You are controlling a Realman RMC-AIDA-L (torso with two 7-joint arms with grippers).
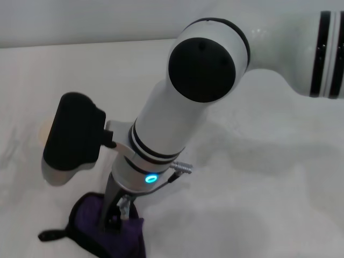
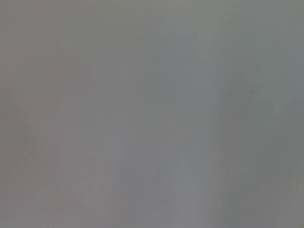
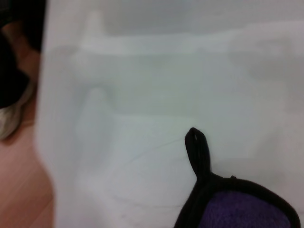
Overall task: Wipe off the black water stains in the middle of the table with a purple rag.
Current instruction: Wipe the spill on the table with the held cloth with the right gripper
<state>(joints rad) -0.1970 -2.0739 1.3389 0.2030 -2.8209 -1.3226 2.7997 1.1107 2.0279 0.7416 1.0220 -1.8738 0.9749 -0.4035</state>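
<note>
The purple rag [image 1: 107,228] with black edging lies bunched on the white table [image 1: 258,188] near its front left. Its black loop tab [image 1: 51,235] points left. My right arm reaches across from the upper right, and my right gripper [image 1: 116,210] comes down into the top of the rag, its fingers closed on the cloth. The right wrist view shows the purple rag [image 3: 242,209] and its loop tab [image 3: 197,147] on the table [image 3: 142,95]. The black water stains are hidden or out of view. The left wrist view shows only a plain grey surface.
The black camera block [image 1: 72,131] on my right wrist juts out to the left above the table. The right wrist view shows the table's edge, with wooden floor [image 3: 21,180] beyond it.
</note>
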